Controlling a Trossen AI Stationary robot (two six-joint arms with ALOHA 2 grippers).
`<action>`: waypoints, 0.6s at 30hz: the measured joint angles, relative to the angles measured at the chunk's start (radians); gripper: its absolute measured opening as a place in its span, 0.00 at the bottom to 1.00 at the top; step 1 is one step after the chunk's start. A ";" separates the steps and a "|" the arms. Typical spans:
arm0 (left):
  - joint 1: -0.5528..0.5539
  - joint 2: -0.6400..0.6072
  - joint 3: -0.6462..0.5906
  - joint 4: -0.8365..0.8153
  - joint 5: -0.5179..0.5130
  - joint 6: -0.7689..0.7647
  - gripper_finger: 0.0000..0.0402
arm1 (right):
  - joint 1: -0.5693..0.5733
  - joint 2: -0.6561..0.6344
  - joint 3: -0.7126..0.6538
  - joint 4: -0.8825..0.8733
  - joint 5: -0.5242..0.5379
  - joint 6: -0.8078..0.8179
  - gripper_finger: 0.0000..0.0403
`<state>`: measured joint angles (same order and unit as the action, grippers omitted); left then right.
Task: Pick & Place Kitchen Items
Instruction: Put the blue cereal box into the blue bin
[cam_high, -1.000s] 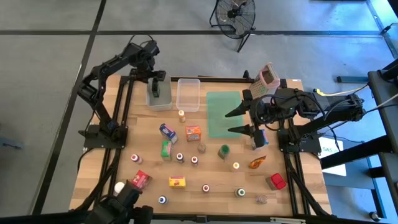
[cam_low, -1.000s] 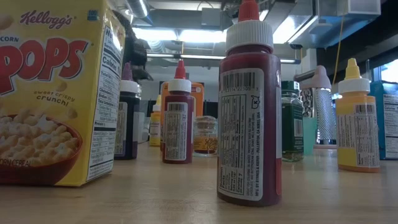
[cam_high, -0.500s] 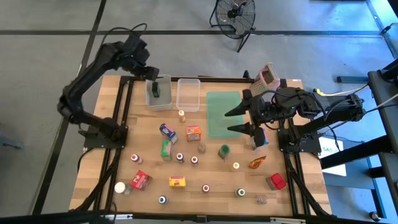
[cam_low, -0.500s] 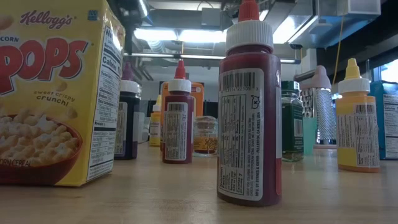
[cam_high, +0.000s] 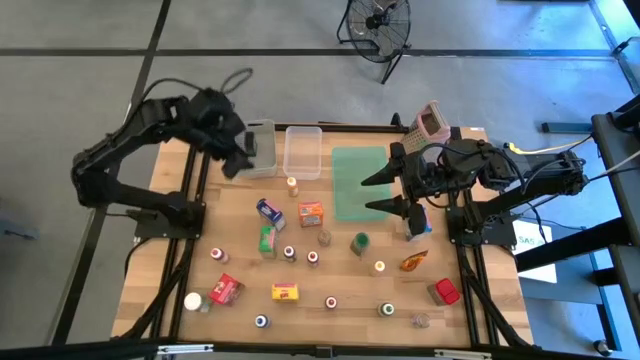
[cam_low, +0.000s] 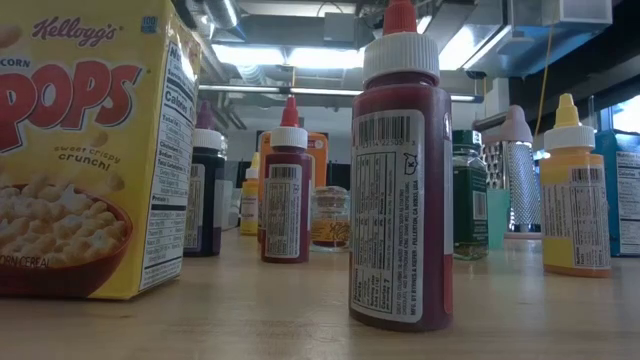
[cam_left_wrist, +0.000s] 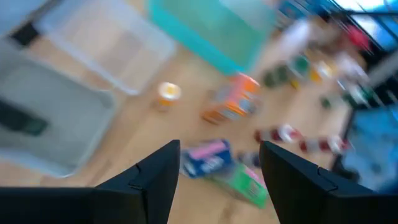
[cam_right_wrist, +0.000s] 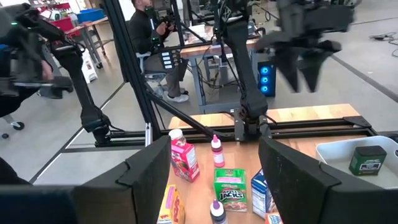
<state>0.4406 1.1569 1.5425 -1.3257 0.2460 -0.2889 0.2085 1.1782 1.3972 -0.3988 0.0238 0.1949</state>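
Note:
The kitchen items stand scattered over the wooden table: a blue carton, an orange carton, a green carton, a yellow carton and several small capped jars. A dark green box sits on the floor of the left clear bin. My left gripper hangs open in the air at that bin's left edge, with nothing between its fingers. My right gripper stays open, raised over the green tray, and is also empty. Neither gripper shows in the low view.
A second clear bin stands beside the first. The box grater is at the far right corner. A cereal box and sauce bottles stand near the low camera. A person is behind the table.
My left gripper has risen out of the left bin and moved toward the near side beside the bin, rolling as it went. It stayed open. The dark green box stays in the bin.

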 joint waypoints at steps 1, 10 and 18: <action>-0.041 -0.002 0.000 0.000 0.000 0.011 0.54 | 0.001 0.000 0.000 0.000 0.000 0.005 0.61; -0.355 0.021 0.000 -0.003 -0.165 0.354 0.54 | 0.002 0.000 0.000 -0.010 0.000 0.029 0.61; -0.447 0.095 0.000 -0.101 -0.302 0.517 0.53 | 0.017 0.001 0.000 -0.043 0.001 0.071 0.61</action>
<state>-0.0067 1.2514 1.5421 -1.4267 -0.0564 0.2280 0.2253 1.1793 1.3972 -0.4416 0.0251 0.2657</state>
